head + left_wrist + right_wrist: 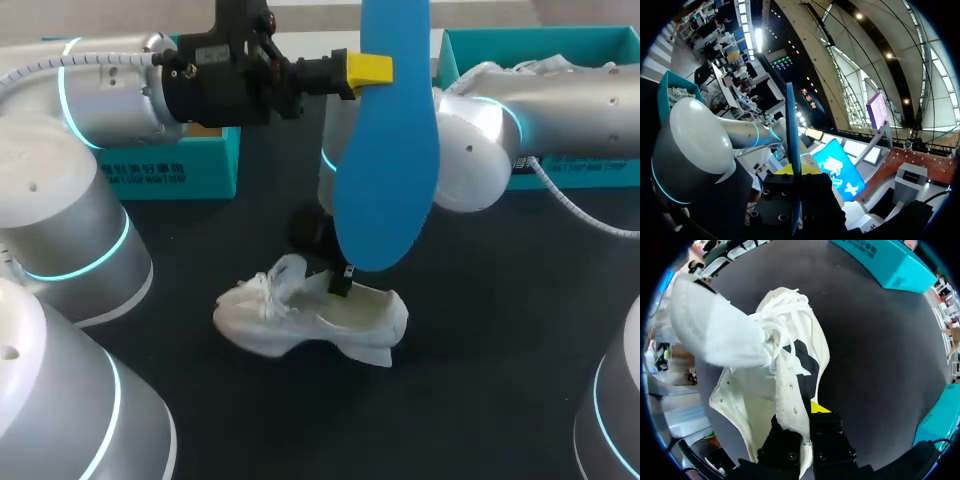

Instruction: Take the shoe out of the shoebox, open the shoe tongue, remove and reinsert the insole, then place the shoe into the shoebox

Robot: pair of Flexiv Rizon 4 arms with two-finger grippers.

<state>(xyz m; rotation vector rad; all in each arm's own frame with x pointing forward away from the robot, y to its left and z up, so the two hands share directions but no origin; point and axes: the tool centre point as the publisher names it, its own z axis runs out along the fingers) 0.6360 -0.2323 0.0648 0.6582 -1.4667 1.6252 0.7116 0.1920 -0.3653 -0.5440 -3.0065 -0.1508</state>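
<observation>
The left pincer (374, 68) is closed on the narrow end of the blue insole (385, 170) and holds it high above the surface (500, 330). In the left wrist view the insole runs edge-on straight out from between the yellow tips. It hangs with its long axis nearly upright, broad end down. In the head view that lower end lines up with the mouth of the shoe (300, 325), though how far above it cannot be told.

The right pincer (342, 282) is down at the shoe. In the right wrist view its fingers are closed on the shoe's side wall at the collar, one inside and one outside.

The white shoe rests on the surface between the two arms, out of both boxes. Its long axis lies across the robot, with the laced toe end to the robot's left and the heel to its right. The insole is thus roughly square to the sole bed. By judgement, the broad end must tip toward the robot's left to slide in under the laces while the right arm steadies the shoe.

The left box (190, 165), teal, carries dark print on its side, too small to read. The right box (560, 45) also shows writing.
</observation>
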